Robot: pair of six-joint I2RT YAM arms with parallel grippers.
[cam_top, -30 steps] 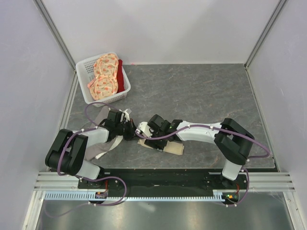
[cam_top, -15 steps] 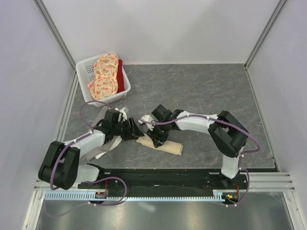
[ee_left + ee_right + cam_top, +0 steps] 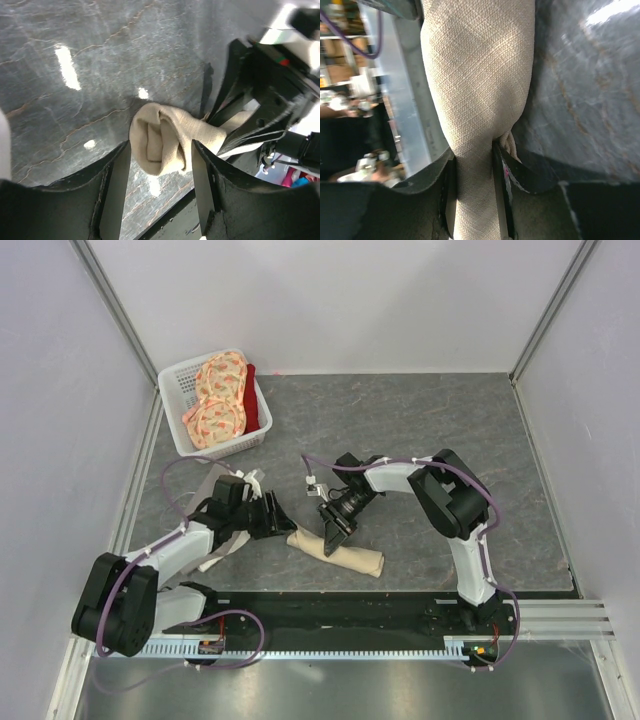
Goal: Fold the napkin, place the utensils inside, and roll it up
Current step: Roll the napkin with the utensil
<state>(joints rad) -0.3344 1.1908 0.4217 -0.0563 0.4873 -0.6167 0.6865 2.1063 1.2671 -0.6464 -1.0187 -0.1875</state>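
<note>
Your napkin (image 3: 350, 558) lies rolled into a tight beige tube on the bench (image 3: 450, 430), near the front edge and slanting from upper left down to lower right. Your right tool (image 3: 332, 537) comes down on the left half of the roll and is clenched on it. From the right wrist you can see the cloth (image 3: 475, 75) nipped narrow between the two fingers (image 3: 449, 190) (it bulges wide again just beyond them).

Your left tool (image 3: 283, 518) sits at the roll's left end with its jaws spread. In the left wrist view the rounded, folded end of the napkin (image 3: 160, 140) rests between the fingertips (image 3: 120, 170) and keeps its full shape, so you are not squeezing it there. The right arm's dark body shows just behind it.

Far back on the left stands a white basket (image 3: 172, 390) holding an orange floral cloth (image 3: 220, 390). A grey-and-white cloth (image 3: 207, 480) lies partly under your left arm.
</note>
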